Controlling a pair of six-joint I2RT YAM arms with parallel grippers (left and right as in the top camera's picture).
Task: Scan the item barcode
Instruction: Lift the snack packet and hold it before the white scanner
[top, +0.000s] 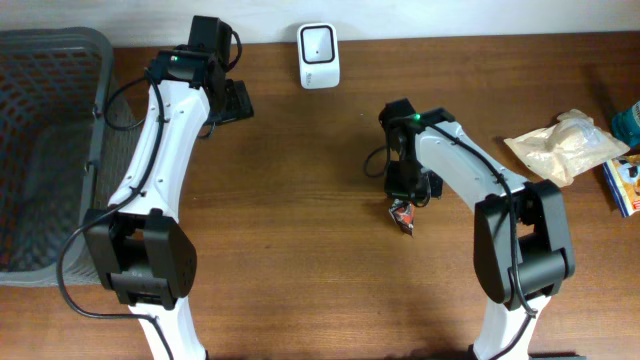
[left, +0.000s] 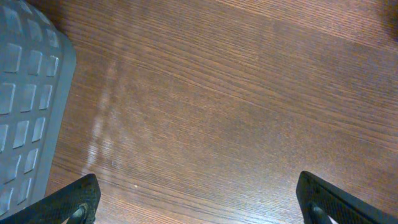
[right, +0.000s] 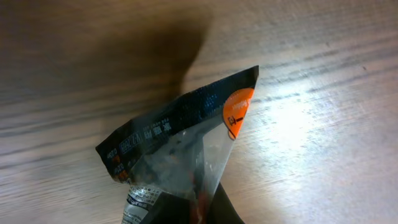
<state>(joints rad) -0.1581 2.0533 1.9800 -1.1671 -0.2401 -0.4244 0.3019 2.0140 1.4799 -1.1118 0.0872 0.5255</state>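
Pinches the snack packet (right: 180, 143) by a corner in the right fingers (right: 222, 211), seemingly just off the worktop (top: 300, 250), well short of the scanner (top: 318, 42). Holds the left fingers (left: 68, 202) wide, empty. Could slip from so thin a pinch, or crumple and hide the barcode.

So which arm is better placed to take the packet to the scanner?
Right. The right gripper is shut on the snack packet, and the white scanner stands further up the table. The left gripper hangs open over bare wood beside the basket, holding nothing.

Crinkled dark snack packet (right: 177, 146), orange patch (right: 236, 111), over wooden table (right: 323, 124).
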